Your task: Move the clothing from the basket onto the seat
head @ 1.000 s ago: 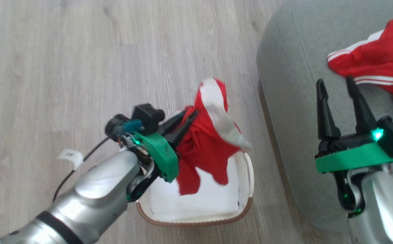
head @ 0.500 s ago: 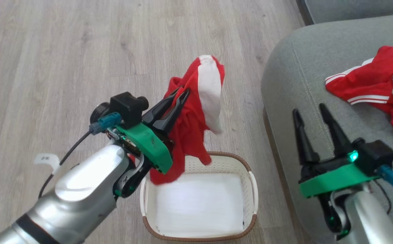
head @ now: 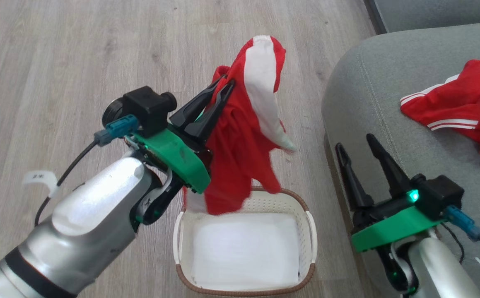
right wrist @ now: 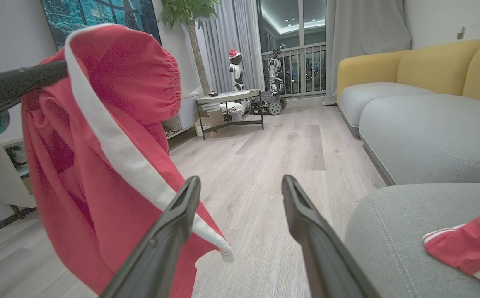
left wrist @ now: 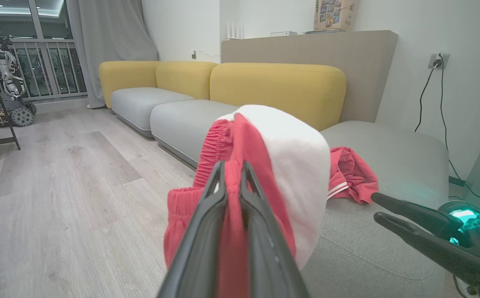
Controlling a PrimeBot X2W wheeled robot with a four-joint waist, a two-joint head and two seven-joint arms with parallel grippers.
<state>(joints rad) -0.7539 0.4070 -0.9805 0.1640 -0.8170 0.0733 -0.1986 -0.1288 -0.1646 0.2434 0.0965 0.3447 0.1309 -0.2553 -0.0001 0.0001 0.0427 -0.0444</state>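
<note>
Left tool (head: 222, 87), clamped on red garment (head: 240, 140), has lifted it above the basket (head: 310, 231); only the liner (head: 244, 252) lies inside. Right tool (head: 353, 141) wide, empty. Transfer to seat (head: 372, 95) likely next.

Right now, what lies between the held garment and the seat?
In the head view, bare floor separates the garment from the seat.

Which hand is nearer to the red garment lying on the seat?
Right. The right hand is open by the seat's edge, short of that garment; the left hand is farther, near the basket, clamping another red garment.
</note>
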